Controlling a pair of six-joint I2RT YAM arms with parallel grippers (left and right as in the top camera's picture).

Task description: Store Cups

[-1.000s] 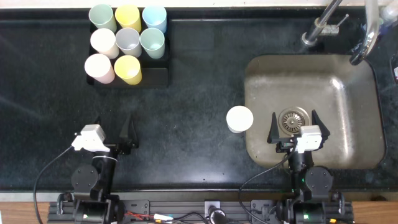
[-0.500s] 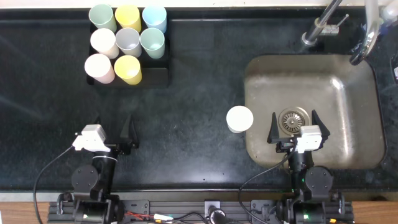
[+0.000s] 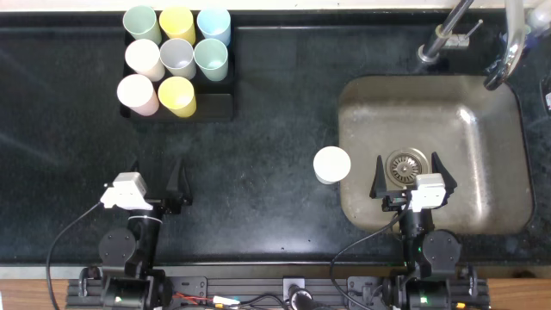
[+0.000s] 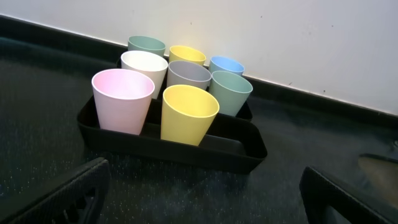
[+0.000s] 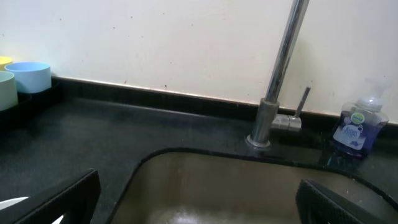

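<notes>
Sink (image 5: 211,186), faucet (image 5: 281,62) — blue cup (image 5: 31,76)

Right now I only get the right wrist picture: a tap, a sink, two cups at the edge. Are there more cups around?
Observer: Yes. A black tray at the back of the counter holds eight cups; its front corner slot nearest the sink is free.
Operator: Is any cup left outside it?
Observer: One white cup stands on the counter at the sink's edge, on the side facing the tray.
Operator: What about the other arm?
Observer: Its tool, the left tool, is open and holds nothing, facing the tray.
</notes>
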